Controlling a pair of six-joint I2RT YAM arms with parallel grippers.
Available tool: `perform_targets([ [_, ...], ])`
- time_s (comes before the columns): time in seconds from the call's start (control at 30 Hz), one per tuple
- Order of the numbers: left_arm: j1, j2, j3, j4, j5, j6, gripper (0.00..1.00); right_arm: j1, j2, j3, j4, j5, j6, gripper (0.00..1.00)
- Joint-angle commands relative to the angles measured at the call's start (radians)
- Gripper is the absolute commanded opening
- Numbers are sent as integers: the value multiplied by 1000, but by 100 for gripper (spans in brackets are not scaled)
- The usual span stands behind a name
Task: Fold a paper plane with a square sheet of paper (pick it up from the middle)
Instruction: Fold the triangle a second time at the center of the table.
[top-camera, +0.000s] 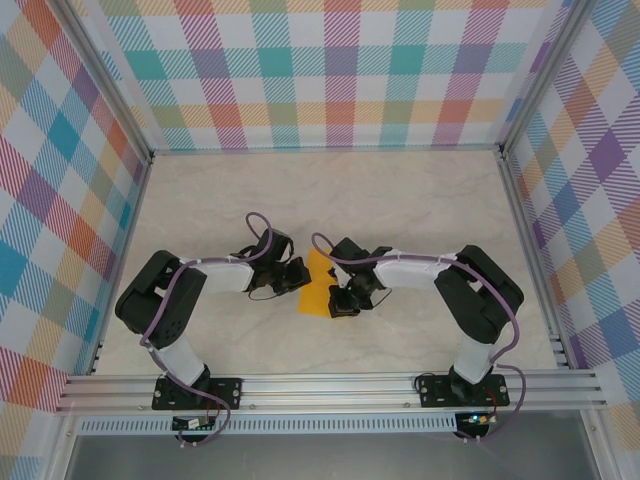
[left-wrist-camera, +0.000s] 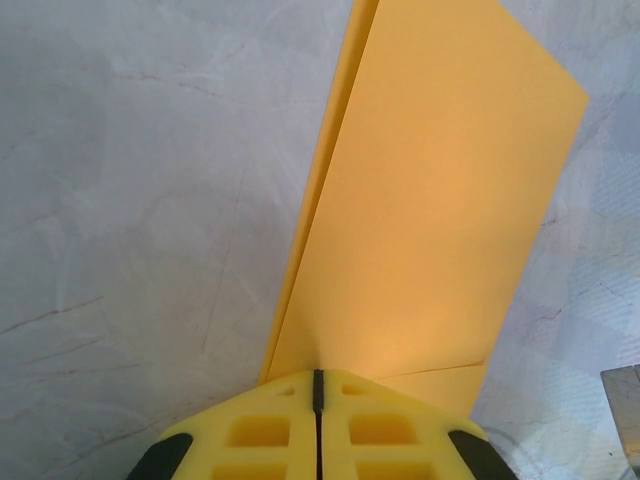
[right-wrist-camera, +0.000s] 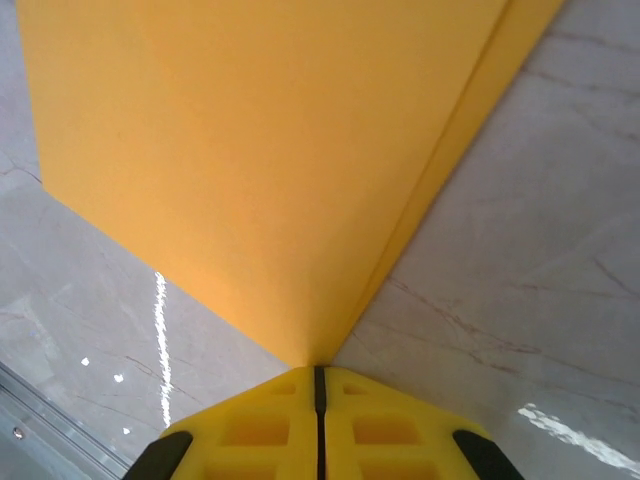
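Observation:
The square sheet of paper (top-camera: 318, 283) is orange and folded into a layered wedge, held just above the middle of the table between both arms. In the left wrist view the paper (left-wrist-camera: 430, 200) rises as a long panel with a folded edge on its left. My left gripper (top-camera: 300, 280) meets it from the left, and its yellow jaws (left-wrist-camera: 318, 375) are shut on the lower edge. My right gripper (top-camera: 337, 297) comes from the right, its jaws (right-wrist-camera: 318, 368) shut on a corner of the paper (right-wrist-camera: 260, 150).
The pale marble tabletop (top-camera: 330, 190) stretches behind the grippers. Checkered walls (top-camera: 330, 70) on aluminium posts enclose three sides. An aluminium rail (top-camera: 330, 385) carrying both arm bases runs along the near edge.

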Motion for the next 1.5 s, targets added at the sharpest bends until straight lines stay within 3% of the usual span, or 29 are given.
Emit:
perform_targets([
  [0.0,17,88,-37,-109,-123,2,6,6,-32,-12,-88,4,-19,7],
  [0.2,16,62,-36,-102,-95,4,6,6,-76,46,-19,19,22,8],
  [0.5,13,24,0,-126,-70,20,7,6,53,123,27,14,48,8],
  [1.03,11,23,39,-180,-94,44,7,6,-4,-10,17,21,30,7],
  [1.13,10,-17,66,-191,-65,57,14,6,-22,26,25,23,41,7],
  [1.3,7,-144,127,-299,-119,89,30,3,-58,90,47,85,70,8],
  [1.47,6,-244,82,-318,-162,53,39,-9,-58,118,39,186,86,18],
])
